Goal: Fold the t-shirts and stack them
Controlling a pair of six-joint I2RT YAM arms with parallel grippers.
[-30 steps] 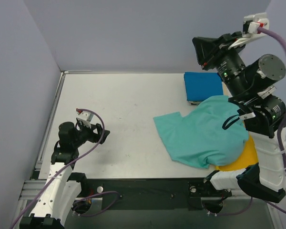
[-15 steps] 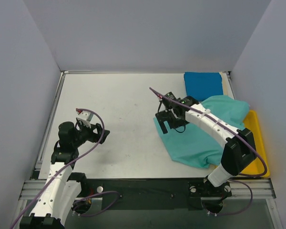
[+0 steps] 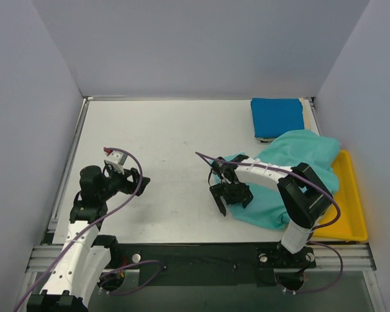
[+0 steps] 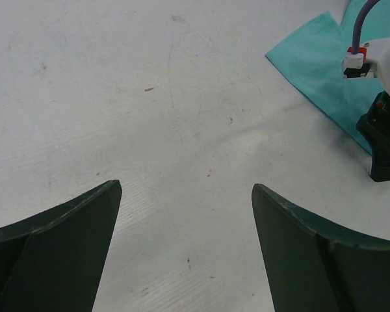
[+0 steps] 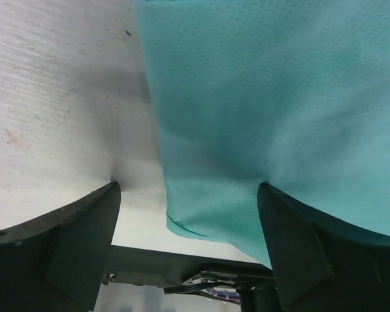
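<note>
We watched the right gripper (image 3: pixel 231 200) drop from upper right to centre (jaws now spread) astride the teal-green shirt (image 3: pixel 299 159) edge.

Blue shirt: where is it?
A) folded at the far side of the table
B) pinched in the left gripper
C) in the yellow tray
A: the blue shirt lies as a neat rectangle at the far right of the table.

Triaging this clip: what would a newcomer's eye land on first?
A rumpled teal-green t-shirt sprawls at the right, partly draped over the yellow tray. The right gripper hangs open over the shirt's near-left edge. A deep blue t-shirt lies folded in the far right corner.
</note>
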